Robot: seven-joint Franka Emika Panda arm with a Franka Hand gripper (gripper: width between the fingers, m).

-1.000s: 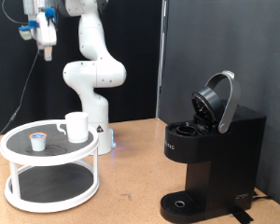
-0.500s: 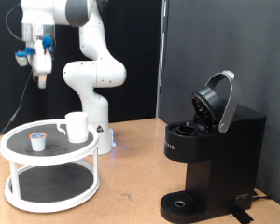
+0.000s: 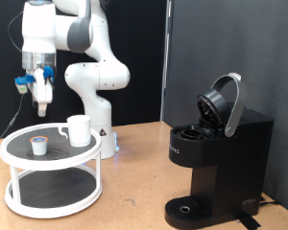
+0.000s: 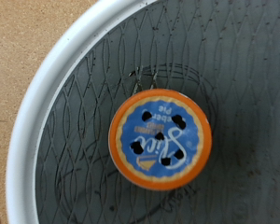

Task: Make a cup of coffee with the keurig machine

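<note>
The white cup stands on the top tier of a round white rack at the exterior view's left. A small pod with a blue top sits on the same tier, to the cup's left. The black keurig machine stands at the right with its lid raised. My gripper hangs above the rack, over the pod and clear of it. The wrist view shows the pod from straight above, with an orange rim, on the mesh tier inside the rack's white rim. No fingers show there.
The arm's white base stands behind the rack. The rack has a lower tier. Bare wooden table lies between the rack and the machine. A black curtain hangs behind.
My gripper has come down and shifted slightly left, from the exterior view's top edge to a spot over the pod. The cup, pod and machine have not moved.
</note>
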